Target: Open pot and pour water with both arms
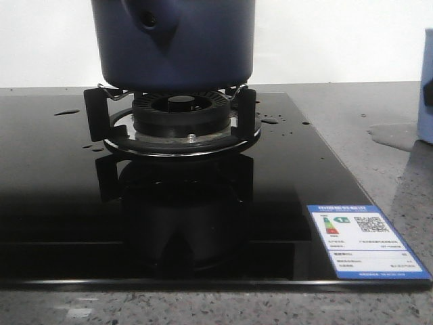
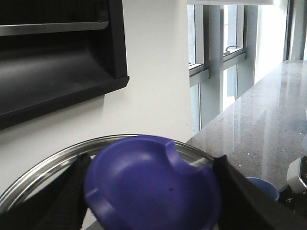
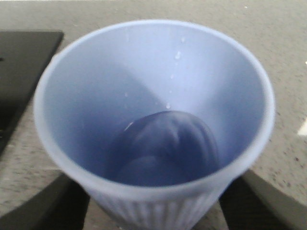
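Your pot [image 1: 174, 44] sat on the gas burner [image 1: 173, 116]. Your left gripper [image 2: 152, 191] clasped the lid knob [image 2: 152, 184]; your right gripper [image 3: 153, 201] clasped the pale blue cup [image 3: 153, 120].

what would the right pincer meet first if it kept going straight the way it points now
The pale blue cup: it already sits between the right pincer fingers, filling the line ahead. Beyond it only grey speckled countertop shows, though depth there is unclear.
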{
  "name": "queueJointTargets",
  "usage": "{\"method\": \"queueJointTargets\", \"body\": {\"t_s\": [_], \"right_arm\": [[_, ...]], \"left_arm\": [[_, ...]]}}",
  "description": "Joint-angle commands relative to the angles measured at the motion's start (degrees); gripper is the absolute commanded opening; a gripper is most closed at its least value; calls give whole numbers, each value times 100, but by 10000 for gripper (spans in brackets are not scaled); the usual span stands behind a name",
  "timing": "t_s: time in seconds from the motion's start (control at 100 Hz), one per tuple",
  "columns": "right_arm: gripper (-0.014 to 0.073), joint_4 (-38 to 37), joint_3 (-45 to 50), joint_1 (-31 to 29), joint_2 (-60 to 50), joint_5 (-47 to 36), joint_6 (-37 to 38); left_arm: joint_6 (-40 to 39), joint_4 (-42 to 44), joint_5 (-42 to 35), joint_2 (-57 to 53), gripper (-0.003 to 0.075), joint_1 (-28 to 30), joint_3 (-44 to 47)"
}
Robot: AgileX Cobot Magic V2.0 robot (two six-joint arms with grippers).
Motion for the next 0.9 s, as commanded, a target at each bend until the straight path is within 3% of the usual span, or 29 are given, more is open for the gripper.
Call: {"method": "queueJointTargets", "body": {"t_s": [0.0,0.18,0.39,0.51,0.77,0.89], "right_arm": [[213,-446,-476,4,-403,-51,3],[213,-1055,-1569,4,-571,1157,3],[213,-1067,-2894,40,-296,2154,-7],[213,-1080,-3534,303,41,2574,-484],[213,-1319,-4412,1263,745,2712,-1792],[213,-1780,-4634,1497,985,2581,-1905]], "left_arm": [[-53,-481,-13,-149,282,4,-223],[-53,-481,-13,-149,282,4,-223],[-53,-481,-40,-149,282,4,-223],[-53,-481,-49,-149,282,4,-223],[-53,-481,-49,-149,282,4,-223],[-53,-481,-49,-149,282,4,-223]]}}
